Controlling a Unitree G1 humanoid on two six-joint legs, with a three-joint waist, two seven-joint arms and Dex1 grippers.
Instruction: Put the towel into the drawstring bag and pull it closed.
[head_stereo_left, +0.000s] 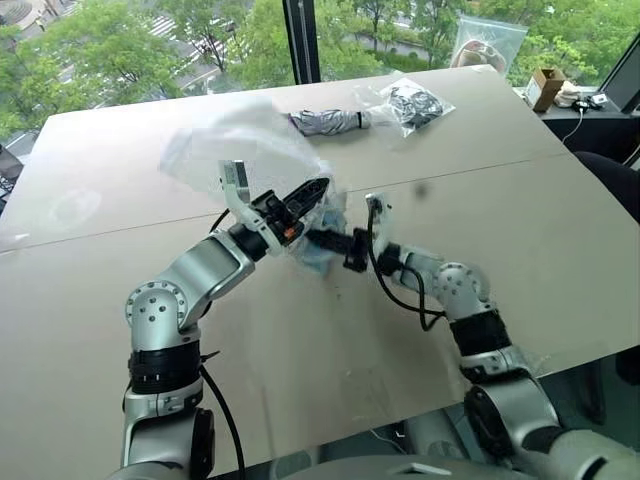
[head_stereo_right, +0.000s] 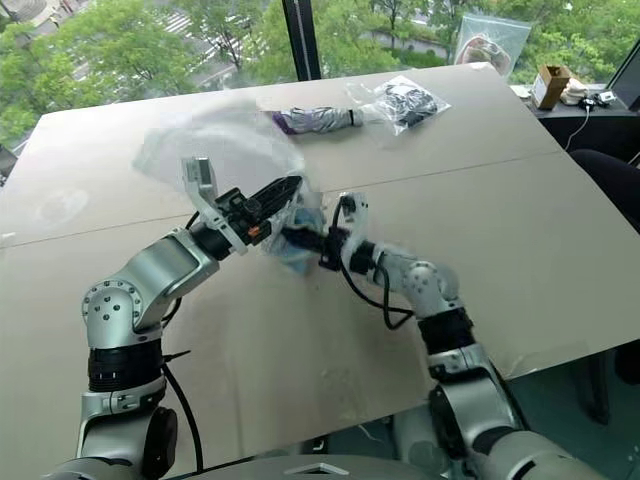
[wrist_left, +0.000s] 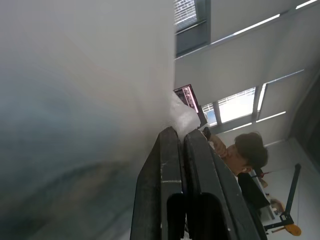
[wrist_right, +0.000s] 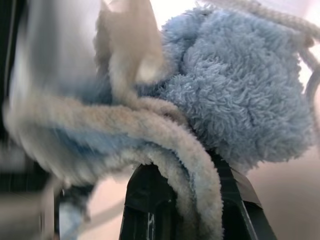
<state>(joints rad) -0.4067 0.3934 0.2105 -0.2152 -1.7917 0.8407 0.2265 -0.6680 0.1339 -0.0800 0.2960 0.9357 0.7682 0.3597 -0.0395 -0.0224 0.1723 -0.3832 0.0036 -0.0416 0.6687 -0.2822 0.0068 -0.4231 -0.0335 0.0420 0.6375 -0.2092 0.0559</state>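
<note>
Right wrist view shows the right pincer (wrist_right: 175, 200) closed tight on the towel (wrist_right: 235, 95), a blue fluffy cloth with a pale edge. From the head views, both arms meet above the middle of the bench (head_stereo_left: 560, 260), a bit toward its left side. The left pincer (head_stereo_left: 308, 192) is shut on the thin white cloth of the drawstring bag (head_stereo_left: 235, 140) and holds it up off the bench. The bag puffs out behind it, toward the far left corner. The towel sits right at the bag's mouth, between the two pincers. I cannot tell how much of it is already inside.

To do this step well, I think the left pincer should hold the mouth up and steady. The right pincer should push the towel deep in before letting go, or the soft cloth may flop back out. The bag is thin and could slip or fold shut, so go slow.

Near the far edge lie a folded umbrella (head_stereo_left: 325, 122) and a clear bag of dark things (head_stereo_left: 412, 102). They are well apart from the work.
</note>
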